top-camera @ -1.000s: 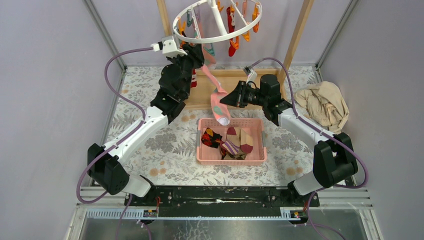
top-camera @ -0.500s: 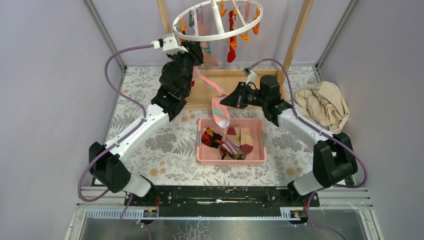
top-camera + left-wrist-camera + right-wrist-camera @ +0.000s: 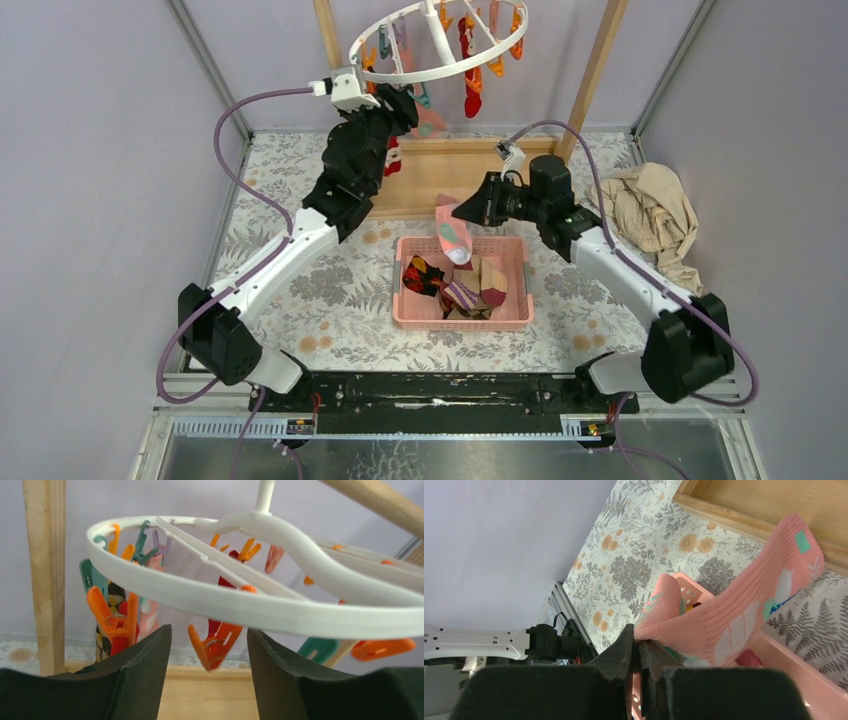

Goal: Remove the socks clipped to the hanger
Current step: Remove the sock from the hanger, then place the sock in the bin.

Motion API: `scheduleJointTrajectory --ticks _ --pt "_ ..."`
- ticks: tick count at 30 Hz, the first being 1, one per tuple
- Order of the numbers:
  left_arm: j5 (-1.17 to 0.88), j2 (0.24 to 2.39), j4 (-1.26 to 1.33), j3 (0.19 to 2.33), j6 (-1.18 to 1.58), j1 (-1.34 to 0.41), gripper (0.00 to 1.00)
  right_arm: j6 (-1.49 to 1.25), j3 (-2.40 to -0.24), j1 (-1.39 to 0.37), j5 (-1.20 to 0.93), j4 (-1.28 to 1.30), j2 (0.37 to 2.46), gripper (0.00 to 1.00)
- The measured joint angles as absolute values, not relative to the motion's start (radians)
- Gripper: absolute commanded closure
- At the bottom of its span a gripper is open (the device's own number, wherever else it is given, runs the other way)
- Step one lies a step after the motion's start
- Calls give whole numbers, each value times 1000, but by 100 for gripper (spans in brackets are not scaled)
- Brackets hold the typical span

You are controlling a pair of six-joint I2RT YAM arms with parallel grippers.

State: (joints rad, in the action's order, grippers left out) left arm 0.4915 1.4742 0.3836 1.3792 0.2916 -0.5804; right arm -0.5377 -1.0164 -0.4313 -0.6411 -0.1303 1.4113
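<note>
Floral tabletop, pink sock pinched in right claw, above basket

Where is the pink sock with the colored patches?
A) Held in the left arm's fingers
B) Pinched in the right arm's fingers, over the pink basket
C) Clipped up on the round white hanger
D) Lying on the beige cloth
B: the right arm's fingers are closed on the pink sock, and it dangles over the far rim of the pink basket.
</note>
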Motion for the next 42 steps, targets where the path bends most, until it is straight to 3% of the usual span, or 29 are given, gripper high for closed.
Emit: scheduleJointTrajectory --ticks 12,30,42 --pt "367 1430 225 1329 356 -582 2 -411 -952 -432 -584 117 1089 100" --pt "226 1229 44 1288 373 -628 1 -366 -936 -432 -539 427 819 100" --pt "237 1083 -25 1208 391 -628 1 -403 -716 -433 -460 368 946 100"
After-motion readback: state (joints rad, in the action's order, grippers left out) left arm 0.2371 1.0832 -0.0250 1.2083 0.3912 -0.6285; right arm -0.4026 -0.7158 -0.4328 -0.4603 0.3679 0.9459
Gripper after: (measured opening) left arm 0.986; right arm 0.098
